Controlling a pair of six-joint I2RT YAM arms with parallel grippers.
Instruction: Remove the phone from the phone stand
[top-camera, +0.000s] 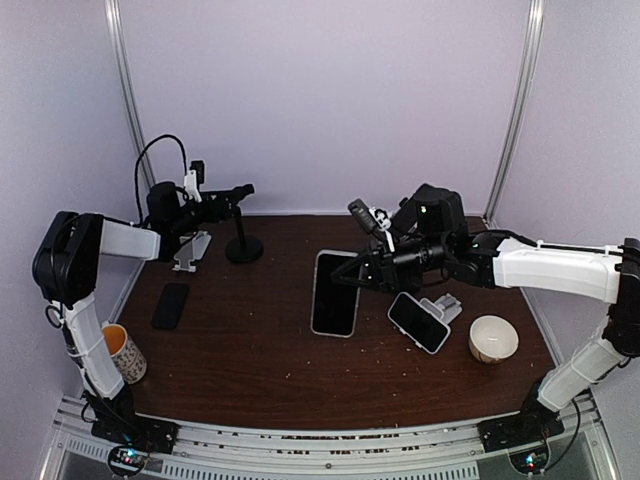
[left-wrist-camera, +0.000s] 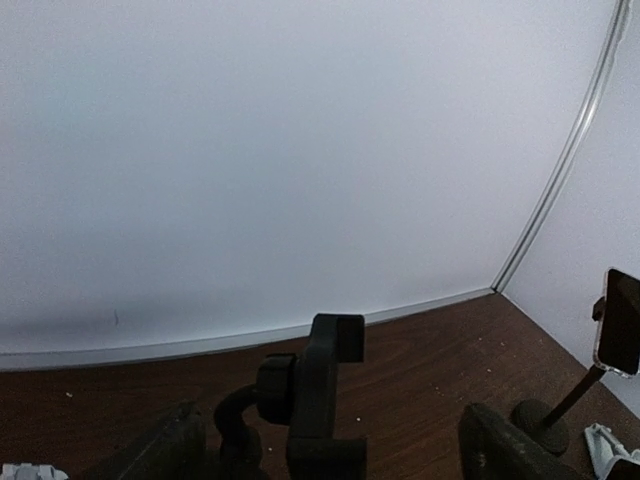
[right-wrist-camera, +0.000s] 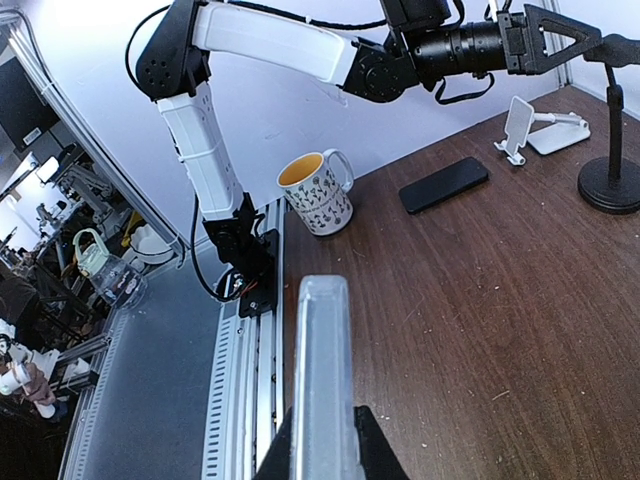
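My right gripper (top-camera: 352, 279) is shut on the edge of a phone in a clear case (top-camera: 335, 292) and holds it above the middle of the table. In the right wrist view the phone (right-wrist-camera: 324, 360) stands edge-on between my fingertips (right-wrist-camera: 322, 440). The black phone stand (top-camera: 243, 243) is at the back left, and its clamp head (left-wrist-camera: 322, 395) is empty. My left gripper (top-camera: 222, 198) is open, with its fingers (left-wrist-camera: 150, 452) spread wide on either side of the clamp without touching it.
A second phone (top-camera: 418, 322) leans on a small white stand right of centre. A black phone (top-camera: 171, 305) lies flat at the left. A white stand (top-camera: 192, 250), a patterned mug (top-camera: 125, 352) and a white bowl (top-camera: 493, 338) are also on the table. Another dark phone on a thin stand (left-wrist-camera: 620, 322) shows at the back.
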